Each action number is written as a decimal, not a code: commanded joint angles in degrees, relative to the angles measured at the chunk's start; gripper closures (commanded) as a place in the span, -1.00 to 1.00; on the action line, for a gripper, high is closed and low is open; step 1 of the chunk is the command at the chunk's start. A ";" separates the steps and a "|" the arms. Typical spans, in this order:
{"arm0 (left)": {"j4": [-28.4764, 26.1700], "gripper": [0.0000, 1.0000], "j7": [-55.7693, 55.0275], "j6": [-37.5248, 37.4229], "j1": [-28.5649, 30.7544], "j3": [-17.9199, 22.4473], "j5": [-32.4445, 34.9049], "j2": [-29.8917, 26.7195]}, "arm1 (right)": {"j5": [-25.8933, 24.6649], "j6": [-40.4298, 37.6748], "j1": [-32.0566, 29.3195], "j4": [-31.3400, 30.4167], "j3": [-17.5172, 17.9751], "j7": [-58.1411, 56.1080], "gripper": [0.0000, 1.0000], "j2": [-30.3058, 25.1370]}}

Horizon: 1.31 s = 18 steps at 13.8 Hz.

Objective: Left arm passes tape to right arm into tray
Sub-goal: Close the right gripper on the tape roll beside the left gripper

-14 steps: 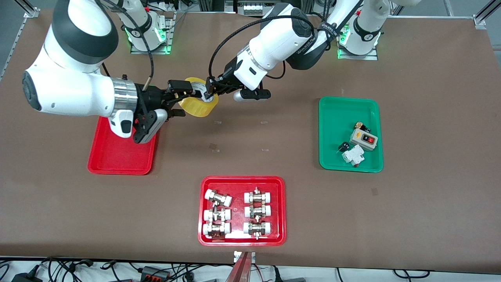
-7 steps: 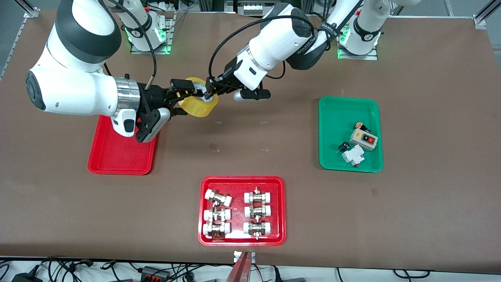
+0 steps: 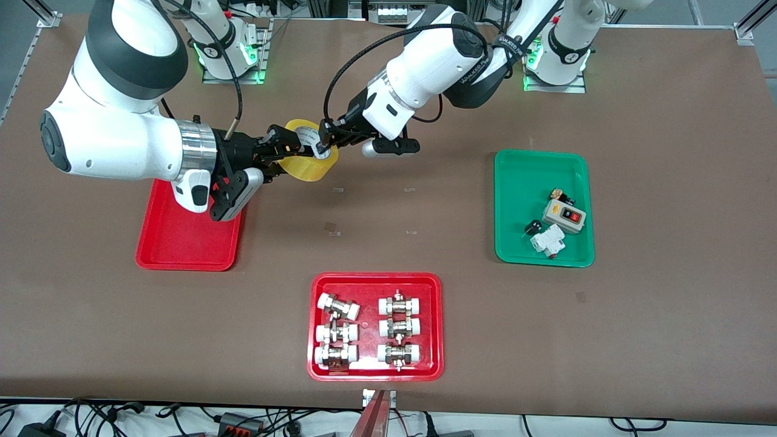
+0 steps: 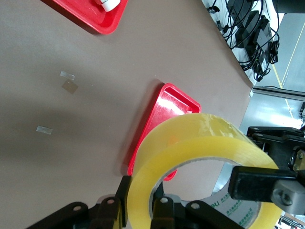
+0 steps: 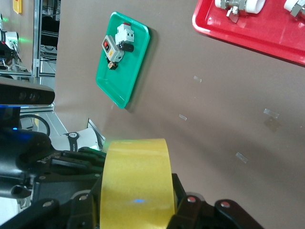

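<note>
The yellow tape roll (image 3: 308,159) hangs in the air between both grippers, over the bare table beside the plain red tray (image 3: 182,246). My left gripper (image 3: 324,143) is shut on the roll's wall, one finger in the hole and one outside (image 4: 143,205). My right gripper (image 3: 283,147) is shut across the roll's width at its other side (image 5: 136,206). In the left wrist view the tape (image 4: 200,143) fills the foreground, with the tray (image 4: 164,117) below it and the right gripper's finger (image 4: 257,185) on the roll. In the right wrist view the tape (image 5: 136,176) sits between the jaws.
A red tray of white-capped metal fittings (image 3: 375,326) lies near the front camera at the table's middle. A green tray (image 3: 542,207) with small electrical parts lies toward the left arm's end. Bits of tape residue (image 3: 331,229) mark the table's middle.
The right gripper's fingers stood wide apart around the tape and have closed onto it. The left gripper and the roll have stayed in place.
</note>
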 commanded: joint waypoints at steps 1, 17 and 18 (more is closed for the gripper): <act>1.77 0.96 0.06 0.44 -0.73 0.32 -0.86 0.68 | -0.45 -0.69 -0.05 0.47 -0.13 -0.71 0.26 0.12; 0.98 -0.93 1.55 0.35 -0.11 0.32 -0.41 0.06 | -4.23 -2.27 -2.59 -0.14 -0.74 -0.62 0.35 0.04; 0.63 -0.93 2.77 0.17 0.24 0.32 -0.50 -0.03 | -4.23 -2.27 -3.39 -0.67 -0.74 -0.62 0.35 0.04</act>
